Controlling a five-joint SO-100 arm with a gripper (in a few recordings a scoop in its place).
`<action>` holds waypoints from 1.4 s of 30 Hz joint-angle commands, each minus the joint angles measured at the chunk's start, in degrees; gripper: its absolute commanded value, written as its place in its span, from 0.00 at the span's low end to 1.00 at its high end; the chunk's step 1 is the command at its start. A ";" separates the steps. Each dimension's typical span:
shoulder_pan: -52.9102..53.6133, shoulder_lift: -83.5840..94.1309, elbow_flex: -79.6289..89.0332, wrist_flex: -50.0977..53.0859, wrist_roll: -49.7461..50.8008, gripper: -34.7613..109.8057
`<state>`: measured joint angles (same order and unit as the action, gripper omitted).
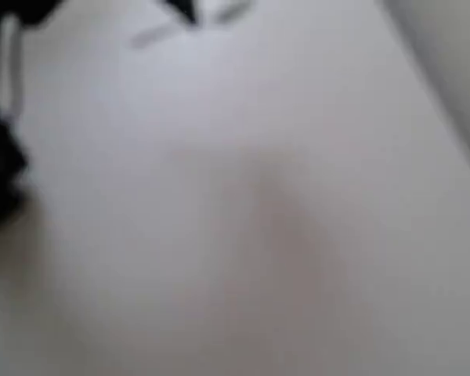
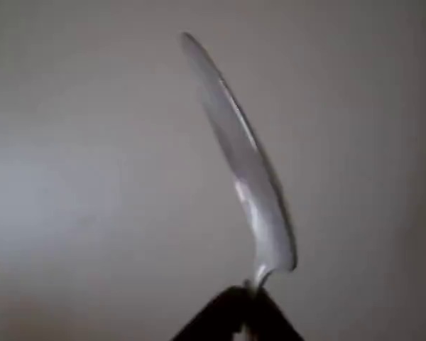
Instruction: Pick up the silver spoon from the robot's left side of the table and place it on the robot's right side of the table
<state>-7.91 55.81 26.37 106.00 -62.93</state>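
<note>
Off-white table (image 1: 243, 235): one broad, bare, smooth surface, blurred in the overhead view, its straight edge running down the right side. Arm: dark mass at that view's left edge, with a dark tip near the top; detail too soft to read. Gripper (image 2: 245, 302): black, at the bottom centre of the wrist view, jaws pinched narrow on the spoon's neck where the handle meets the bowl. Spoon (image 2: 245, 160): silver, seen edge-on, bowl rising up and away from the gripper, clear of the table behind it; in the overhead view, pale streaks beside the dark tip may be the spoon, but I cannot tell. Step in hand, by judgement: carrying. Handling note: the neck grip is slim, so travel smoothly, keep the pinch firm, lower near the table before releasing.
</note>
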 commanded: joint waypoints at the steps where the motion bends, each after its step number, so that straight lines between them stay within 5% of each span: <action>1: 17.84 4.83 0.62 0.09 -9.32 0.23; 12: 38.85 -8.96 1.49 0.09 -22.68 0.23; 31: 44.03 -20.65 1.14 -1.93 -38.14 0.23; 37: 44.65 -27.07 -9.93 -1.23 -37.62 0.44; 42: 45.53 -23.55 -14.68 -0.35 -36.21 0.47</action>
<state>37.09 28.65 16.61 104.68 -99.76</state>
